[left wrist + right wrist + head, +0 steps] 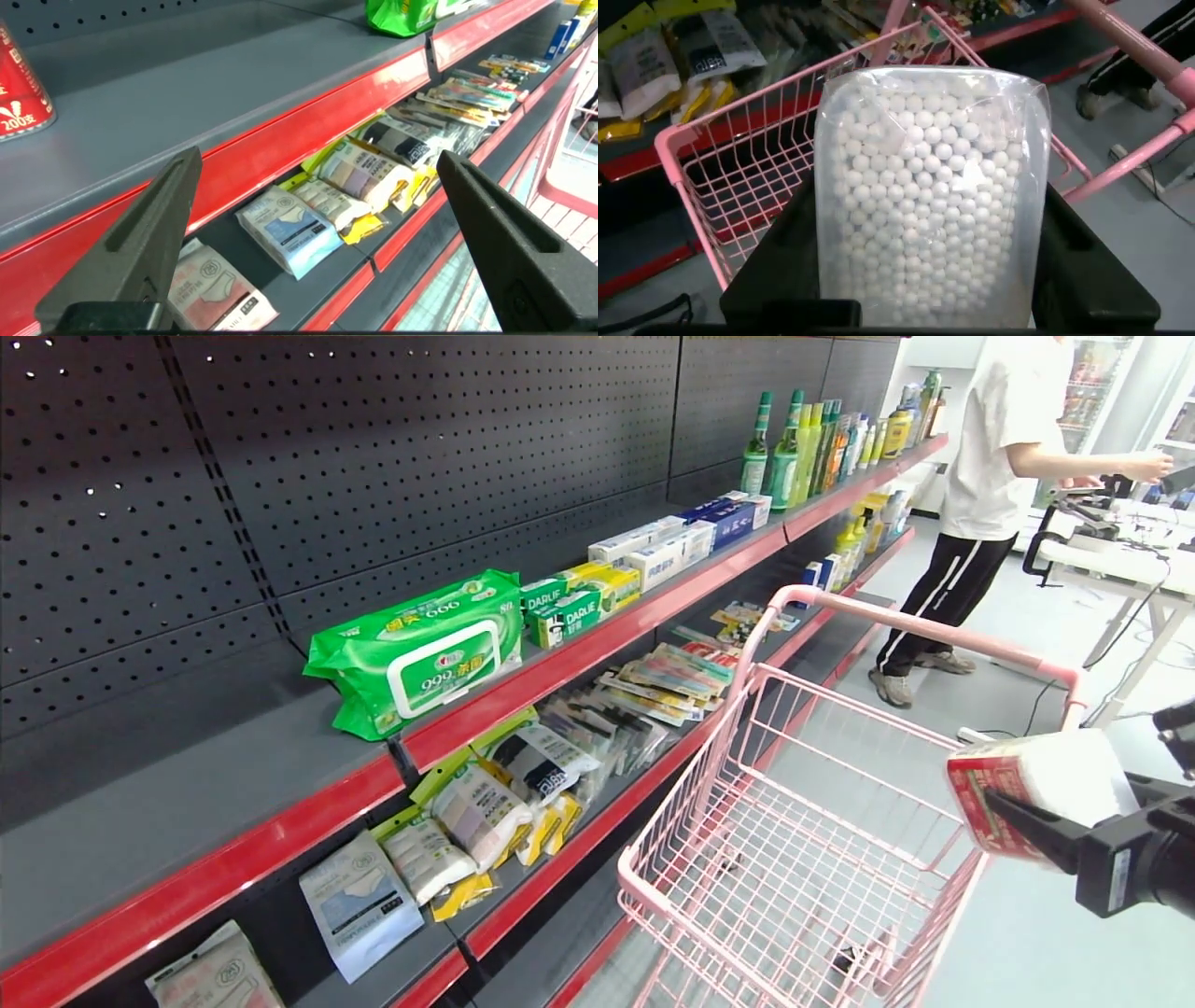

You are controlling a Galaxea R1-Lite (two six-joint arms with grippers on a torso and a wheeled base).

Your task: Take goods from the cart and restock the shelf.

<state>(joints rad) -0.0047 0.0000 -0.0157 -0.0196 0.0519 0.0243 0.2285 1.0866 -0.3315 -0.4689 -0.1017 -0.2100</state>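
Observation:
My right gripper [1027, 795] is shut on a red-and-white pack of cotton swabs [1038, 782], held in the air just right of the pink cart [825, 607]. The right wrist view has the cotton swab pack [934, 177] clamped between the black fingers [780, 257], above the cart's wire basket [738, 159]. My left gripper [318, 252] is open with its fingers [140, 247] wide apart and nothing between them. It faces the red-edged shelf [280, 131]. The shelf's grey upper board [187, 784] has bare room at its left end.
A green wet-wipe pack [420, 649], toothpaste boxes [579, 602] and bottles [794, 448] stand along the upper board. Flat packets [485, 803] fill the lower board. A red pack [19, 84] sits on the board near my left gripper. A white table [1120, 565] stands back right.

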